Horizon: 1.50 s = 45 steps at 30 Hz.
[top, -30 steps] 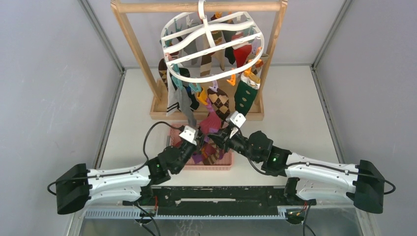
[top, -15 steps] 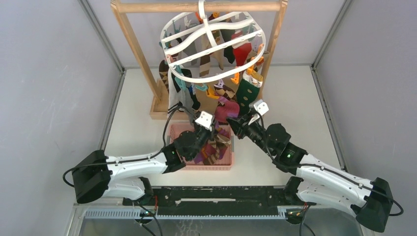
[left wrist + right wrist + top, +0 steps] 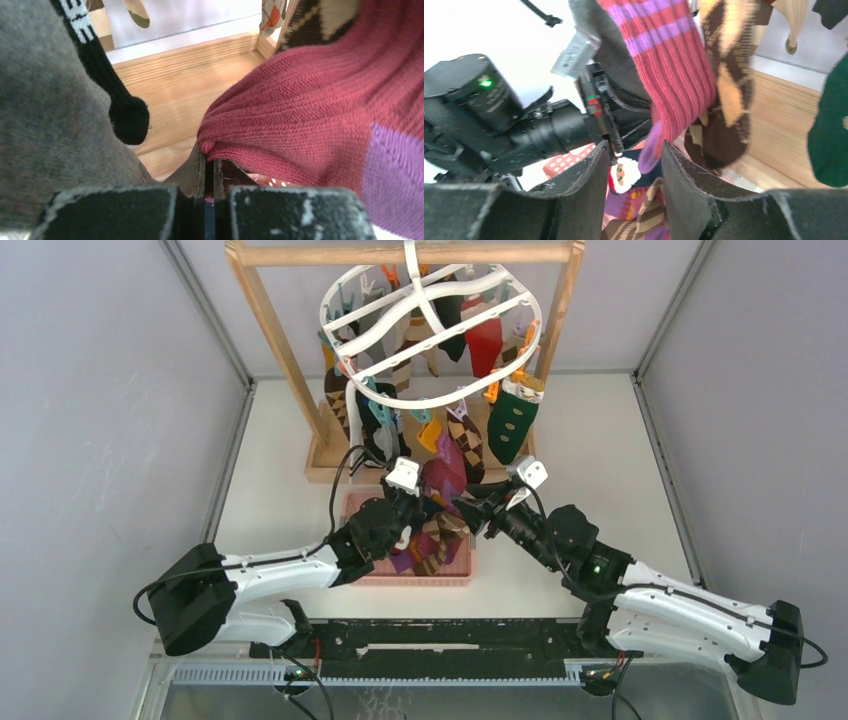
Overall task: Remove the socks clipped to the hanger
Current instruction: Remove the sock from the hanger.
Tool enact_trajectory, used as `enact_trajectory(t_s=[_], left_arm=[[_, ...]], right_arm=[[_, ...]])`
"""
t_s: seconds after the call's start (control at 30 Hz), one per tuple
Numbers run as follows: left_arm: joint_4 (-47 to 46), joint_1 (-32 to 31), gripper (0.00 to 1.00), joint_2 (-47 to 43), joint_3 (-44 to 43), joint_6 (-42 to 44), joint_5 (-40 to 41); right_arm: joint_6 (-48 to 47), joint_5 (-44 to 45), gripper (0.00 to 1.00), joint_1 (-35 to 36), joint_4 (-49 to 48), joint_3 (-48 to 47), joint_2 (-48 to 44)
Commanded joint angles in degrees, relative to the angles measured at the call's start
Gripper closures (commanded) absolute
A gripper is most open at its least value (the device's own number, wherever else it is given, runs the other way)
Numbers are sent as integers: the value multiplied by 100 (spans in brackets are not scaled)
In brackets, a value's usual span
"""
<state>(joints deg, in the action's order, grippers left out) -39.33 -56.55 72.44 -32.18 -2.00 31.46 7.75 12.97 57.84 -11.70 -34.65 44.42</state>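
fig.: l. end effector (image 3: pixel 206 165) is clamped shut on the edge of a red-purple sock (image 3: pixel 300 110) (clip end not seen). r. end effector (image 3: pixel 634 152) is held open, jaws either side of the sock's purple toe. other socks (image 3: pixel 512 425) are hung from the hanger (image 3: pixel 430 400), above a pink basket (image 3: pixel 440 578).

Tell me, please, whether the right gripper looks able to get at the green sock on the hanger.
Probably yes: the green sock hangs just beyond the open right gripper, with nothing between them.
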Motion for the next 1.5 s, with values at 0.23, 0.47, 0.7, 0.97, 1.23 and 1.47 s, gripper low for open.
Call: enact_trajectory(t_s=[0.23,0.47,0.7,0.97,1.23,1.47], left_arm=[[-330,100,100,38,167,-147,150],[-356,118,100,-44,251,-125,158],[-356,118,100,-154,298,-103,163],[-343,125,100,-248,327,-47,185],[-338,134,100,-255,336,-20,185],[-281,140,100,-216,253,-30,142]], right_arm=[[-751,1484,45,1360,-42,-945,466],[-1663,2961,35,1971,-486,-1560,1139],[-3107,4183,32,2271,-1616,-2288,2206],[-4226,4711,31,2303,-2666,-2811,2851],[-4456,4661,30,2310,-2835,-3058,2964],[-3737,4260,29,2199,-1928,-3306,2782]])
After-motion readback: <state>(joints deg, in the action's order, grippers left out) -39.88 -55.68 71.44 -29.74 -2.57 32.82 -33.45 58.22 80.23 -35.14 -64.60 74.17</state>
